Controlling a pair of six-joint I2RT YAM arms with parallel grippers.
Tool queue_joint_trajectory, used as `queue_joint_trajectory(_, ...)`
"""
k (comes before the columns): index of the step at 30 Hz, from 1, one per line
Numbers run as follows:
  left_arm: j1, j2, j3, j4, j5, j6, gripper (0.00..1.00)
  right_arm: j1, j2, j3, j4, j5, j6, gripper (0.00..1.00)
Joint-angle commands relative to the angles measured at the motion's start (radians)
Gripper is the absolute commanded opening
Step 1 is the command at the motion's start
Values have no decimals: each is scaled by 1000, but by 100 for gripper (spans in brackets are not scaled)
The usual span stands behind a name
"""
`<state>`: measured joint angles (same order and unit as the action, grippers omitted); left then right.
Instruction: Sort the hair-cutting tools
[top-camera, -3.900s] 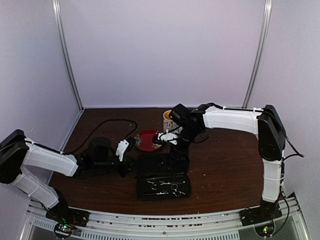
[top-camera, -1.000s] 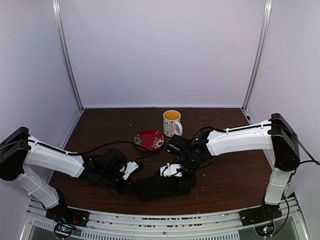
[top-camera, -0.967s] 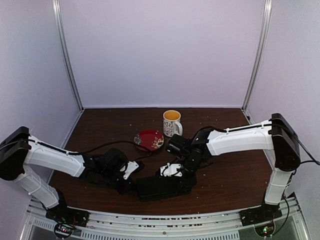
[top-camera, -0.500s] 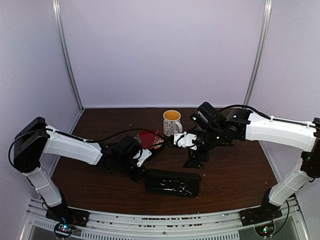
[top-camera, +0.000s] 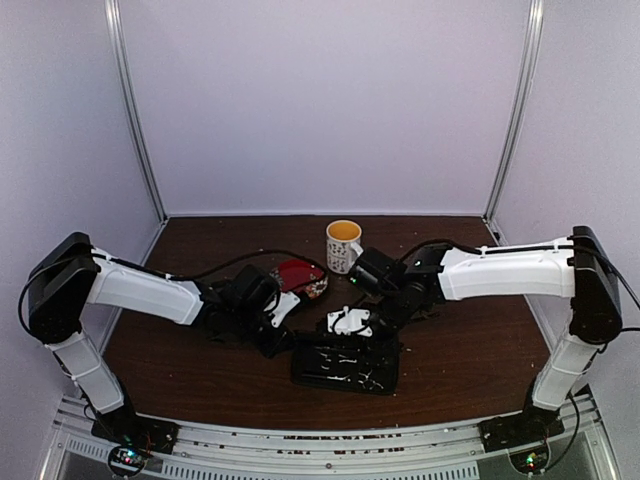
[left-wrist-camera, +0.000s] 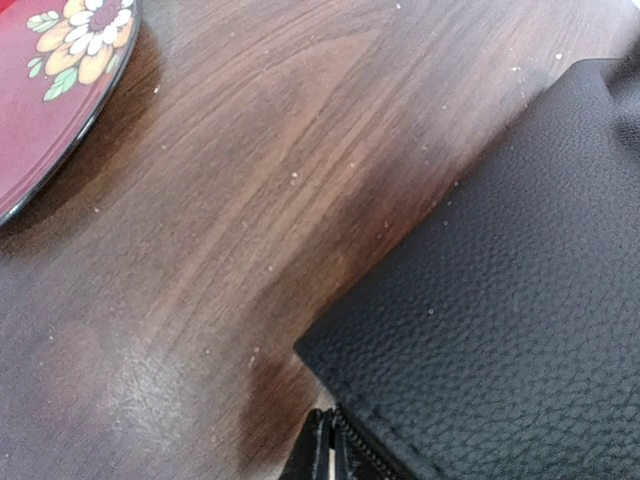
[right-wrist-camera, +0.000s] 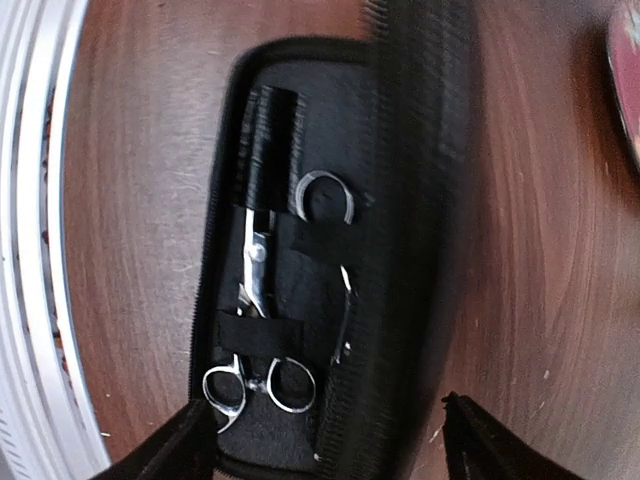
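- Top external: the black case (top-camera: 378, 352) lies open on the table (top-camera: 200, 240) in the lower middle of the frame. Silver glints show inside it, too small to tell apart.
- The left gripper (top-camera: 280, 328) sits low at the case's left end. The right gripper (top-camera: 350, 325) hangs over its upper edge.
- A red saucer (top-camera: 305, 275) and a mug (top-camera: 343, 245) stand further up the frame.
- Left wrist: wood, the saucer's flowered rim (left-wrist-camera: 60, 90) at the upper left, and the case's grained cover (left-wrist-camera: 500, 300) at the right. A zip (left-wrist-camera: 335, 450) shows at the bottom edge. The fingertips show there too; the left gripper is fully closed, on what I cannot tell.
- Right wrist: one pair of scissors (right-wrist-camera: 255, 275) lies in the case's left half under elastic bands (right-wrist-camera: 255, 330), rings toward the bottom.
- A second pair (right-wrist-camera: 322, 176) lies just right of it, ring uppermost.
- A black comb (right-wrist-camera: 268, 140) sits above the first pair's blades.
- A blurred black flap (right-wrist-camera: 420, 200) crosses the middle.
- The right fingertips (right-wrist-camera: 195, 440) stand wide apart in the bottom corners, holding nothing.
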<state>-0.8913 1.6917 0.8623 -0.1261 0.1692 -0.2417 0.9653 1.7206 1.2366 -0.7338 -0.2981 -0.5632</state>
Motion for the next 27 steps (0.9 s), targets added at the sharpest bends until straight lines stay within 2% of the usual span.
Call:
queue_joint_trajectory(1,14,-3,-1,77,26,-4,0,78,10,40,64,122,-46,67)
queue_joint_trajectory(3,17,-3,-5,79,34,-2,0,93,49,64,81,137,-50,56)
queue_joint_trajectory(5,19,-4,-7,74,41,1,0,106,84,83,79,139,-58,50)
queue_joint_trajectory(9,25,-16,-16,45,47,11,0,154,109,83,46,130,-65,54)
queue_joint_trajectory(12,25,-21,-27,30,67,24,0,178,109,53,62,129,-46,54)
queue_joint_trajectory(17,25,-33,-59,-13,76,57,0,179,150,28,77,152,-23,39)
queue_joint_trajectory(27,19,-125,-170,-68,77,33,0,179,223,-20,110,224,-55,23)
